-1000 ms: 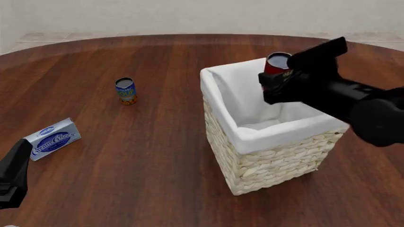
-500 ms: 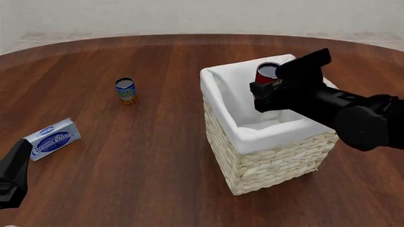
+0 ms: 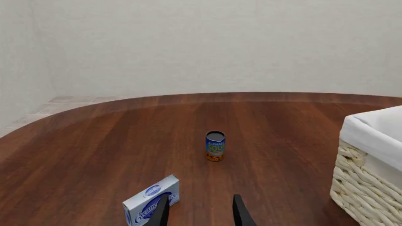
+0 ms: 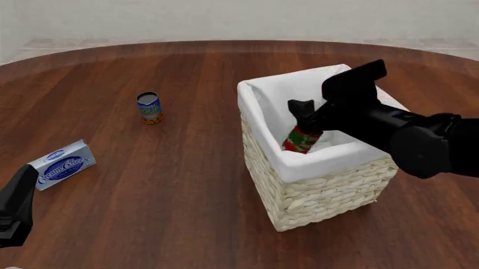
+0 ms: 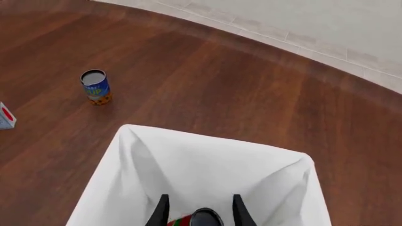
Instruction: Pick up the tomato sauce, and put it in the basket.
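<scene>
The tomato sauce (image 4: 302, 140), a small red can with a dark label, lies tilted inside the basket (image 4: 322, 196), against the white lining and below the rim. Its grey top (image 5: 204, 219) shows in the right wrist view, lower than the two fingers. My right gripper (image 4: 303, 107) hangs open just above it over the basket's opening, apart from the can. The basket's white lining (image 5: 207, 165) fills the lower middle of that wrist view. My left gripper (image 3: 199, 214) is open and holds nothing, low at the near left of the table (image 4: 17, 204).
A blue can with orange at its base (image 4: 149, 107) stands upright at the far left, also in the left wrist view (image 3: 215, 146). A blue-and-white cream cheese box (image 4: 63, 164) lies near the left gripper. The basket's wicker wall (image 3: 370, 179) stands beside the left wrist's view.
The right gripper moved left over the basket and opened. The tomato sauce dropped out of it and now lies tilted inside the basket. The left arm has not moved.
</scene>
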